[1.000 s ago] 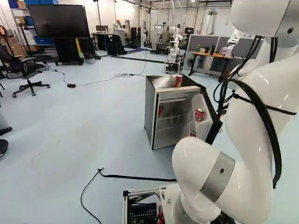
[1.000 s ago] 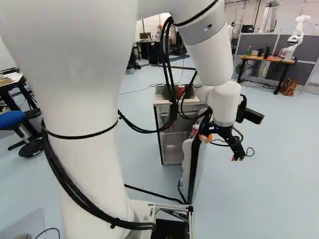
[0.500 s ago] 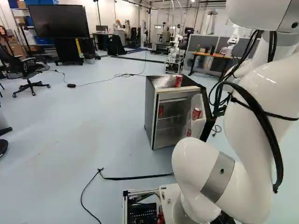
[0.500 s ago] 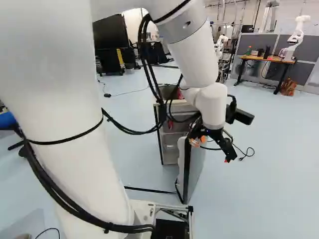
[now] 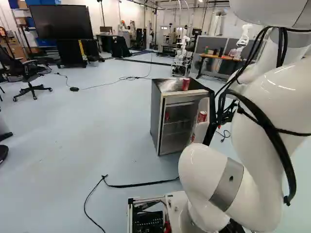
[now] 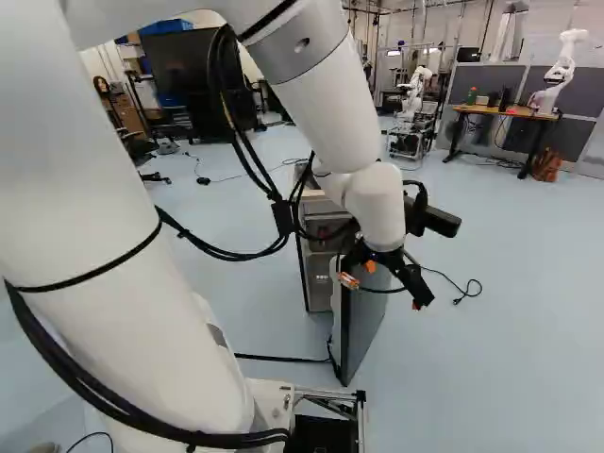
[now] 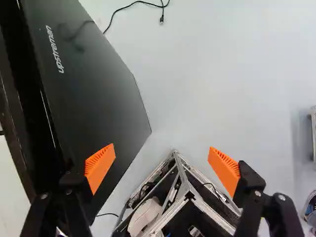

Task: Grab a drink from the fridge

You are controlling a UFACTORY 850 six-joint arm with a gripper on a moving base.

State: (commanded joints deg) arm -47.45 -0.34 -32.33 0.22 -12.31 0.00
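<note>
holds the end effector (image 6: 383, 293) open beside the outer face of the fridge door (image 6: 363, 321), orange pads (image 7: 100, 165) spread wide apart, with one finger over that dark face in the wrist view; cannot tell about contact. see one red can (image 5: 186, 84) atop the open fridge (image 5: 156, 119), another red can (image 5: 202, 116) in the door's inner shelf

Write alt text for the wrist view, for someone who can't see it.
The open gripper, its orange pads apart with nothing gripped. One finger overlaps the dark fridge door in view; a metal frame shows between the fingers. Beyond lies pale floor with a black cable.
</note>
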